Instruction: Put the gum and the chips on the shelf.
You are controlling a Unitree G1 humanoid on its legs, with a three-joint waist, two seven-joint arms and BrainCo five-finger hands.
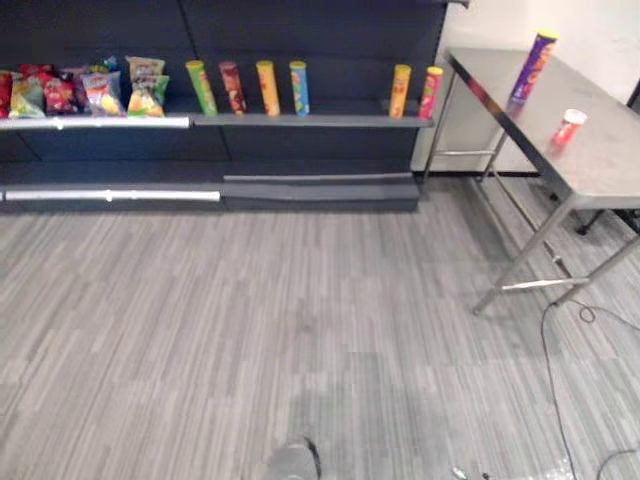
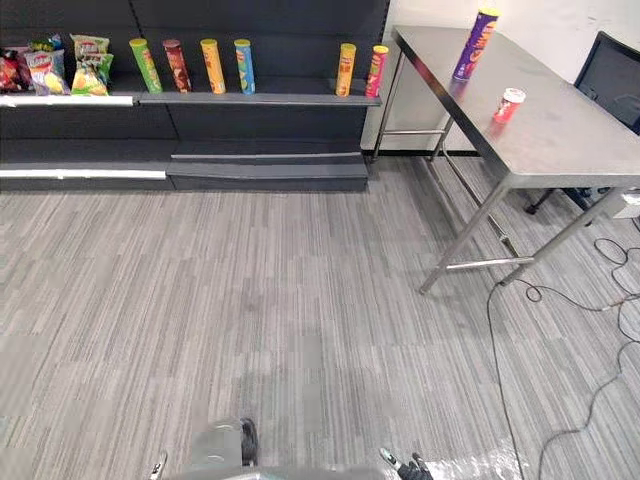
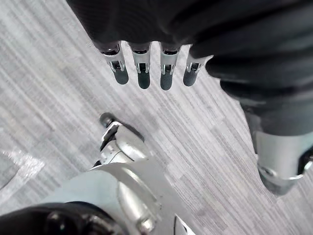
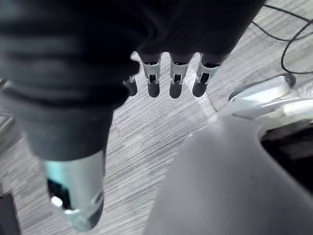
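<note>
Grey striped floor point(image 1: 300, 300) across the lower two thirds of both eye views. Dark shelf unit point(image 1: 310, 121) along the upper left, reaching past top centre. Steel table point(image 1: 615, 160) at the upper right, near the shelf unit's right end. Black chair point(image 2: 612, 70) behind the table, at the upper right edge of the right eye view.

Left hand point(image 3: 143, 73) over bare floor in its wrist view: fingers straight and side by side, thumb well apart, clasping nothing. Right hand point(image 4: 176, 81) likewise in its own wrist view, fingers straight, thumb apart, empty.

Snack bags point(image 1: 90, 92) crowded on the shelf ledge at far upper left. Six upright tubes point(image 1: 268, 87) along the ledge to the right of the bags: four together, then two at the right end.

Chips point(image 1: 533, 66), a tall purple tube, upright on the table at top right. Gum point(image 1: 569, 127), a small red tub, on the table top just below the chips in the frame, near but apart. Both well away from the shelf ledge.
</note>
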